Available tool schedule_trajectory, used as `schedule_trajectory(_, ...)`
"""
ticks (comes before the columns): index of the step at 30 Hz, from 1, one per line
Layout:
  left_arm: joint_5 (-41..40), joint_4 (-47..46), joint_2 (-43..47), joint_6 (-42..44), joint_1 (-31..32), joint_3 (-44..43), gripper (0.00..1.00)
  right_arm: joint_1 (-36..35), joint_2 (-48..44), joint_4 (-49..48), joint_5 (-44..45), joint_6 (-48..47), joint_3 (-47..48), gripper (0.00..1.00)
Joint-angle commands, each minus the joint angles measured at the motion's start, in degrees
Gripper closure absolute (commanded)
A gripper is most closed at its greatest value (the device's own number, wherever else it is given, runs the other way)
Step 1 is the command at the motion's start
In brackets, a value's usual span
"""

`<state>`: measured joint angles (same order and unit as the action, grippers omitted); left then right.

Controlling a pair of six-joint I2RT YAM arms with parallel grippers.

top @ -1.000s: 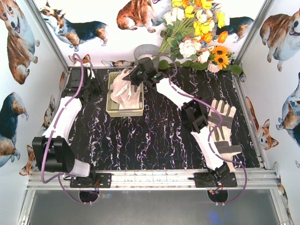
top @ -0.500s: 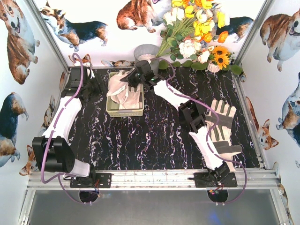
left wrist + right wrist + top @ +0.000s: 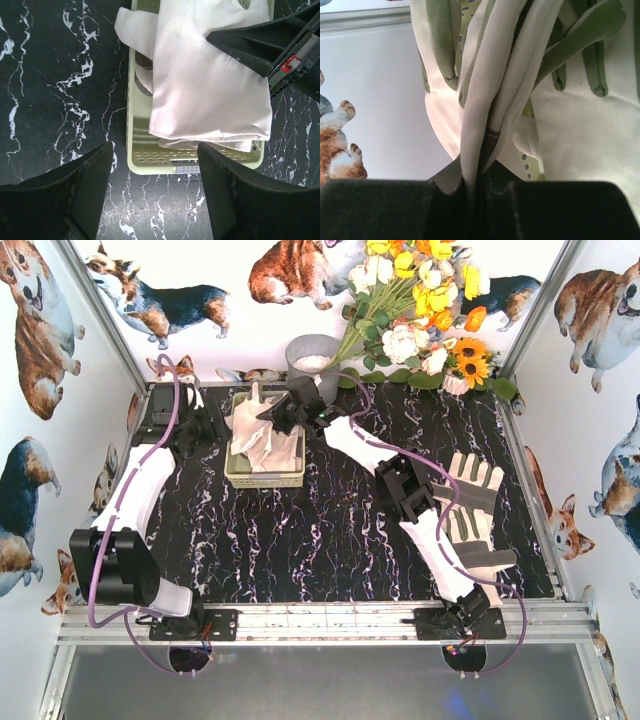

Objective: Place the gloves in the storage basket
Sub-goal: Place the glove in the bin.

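The right pincer (image 3: 481,175) is squeezed tight on a glove (image 3: 490,100) that hangs down from it into the storage basket (image 3: 265,480) right below.

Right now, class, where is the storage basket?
Top view: the storage basket sits at the table's far left, beside the left gripper, the grey bucket behind it.

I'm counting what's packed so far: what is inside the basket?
Cream gloves lie piled in the basket, with a fold pinched in the right fingers. They cover most of the floor, so their number and anything beneath cannot be seen.
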<state>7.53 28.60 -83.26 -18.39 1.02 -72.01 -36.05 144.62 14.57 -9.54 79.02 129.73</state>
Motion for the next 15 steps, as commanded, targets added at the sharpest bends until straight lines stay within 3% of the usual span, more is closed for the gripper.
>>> schedule_trajectory(1, 3.05, -0.40, -2.37, 0.01, -0.63, -1.62, 0.38, -0.42, -1.15, -2.96, 4.00, -3.43, -0.97, 1.00)
schedule_trajectory(15, 8.75, -2.33, -8.88, 0.12, 1.03, -3.67, 0.45, -0.33, -1.55, -2.69, 11.28, -18.94, -4.34, 1.00)
